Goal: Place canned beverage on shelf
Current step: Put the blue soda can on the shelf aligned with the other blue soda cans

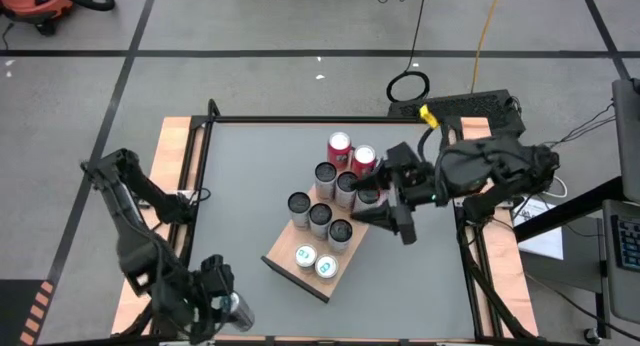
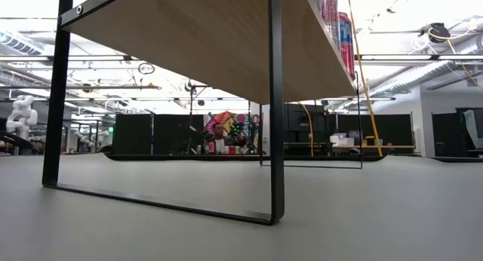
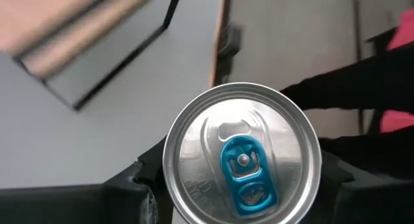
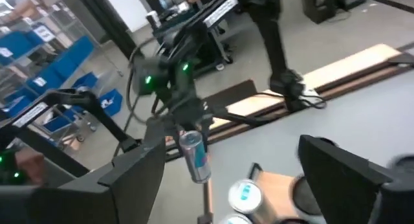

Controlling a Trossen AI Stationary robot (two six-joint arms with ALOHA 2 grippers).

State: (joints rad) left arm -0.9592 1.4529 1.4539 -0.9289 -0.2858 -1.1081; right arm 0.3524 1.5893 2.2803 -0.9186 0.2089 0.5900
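From above, my left pincer (image 1: 225, 304) hangs at the table's near-left corner, well away from the shelf (image 1: 292, 258), pinching a silver can (image 1: 238, 311) between its fingers. My right pincer (image 1: 392, 198) hovers spread wide just beside the shelf's far end, over the cluster of dark-topped cans (image 1: 321, 218) and three red cans (image 1: 340, 146) standing on the board; two blue-tabbed cans (image 1: 314, 262) stand at the shelf's near end.

From table height, the shelf's board (image 2: 211, 35) spans overhead on a black frame (image 2: 276, 102), with red cans (image 2: 344, 36) at its edge.

My left wrist shows the held can's top (image 3: 242, 154) with its blue tab, clamped between both fingers (image 3: 129, 191).

My right wrist looks across the shelf at that can (image 4: 194, 154) in the other pincer, my own fingers (image 4: 339, 169) apart.
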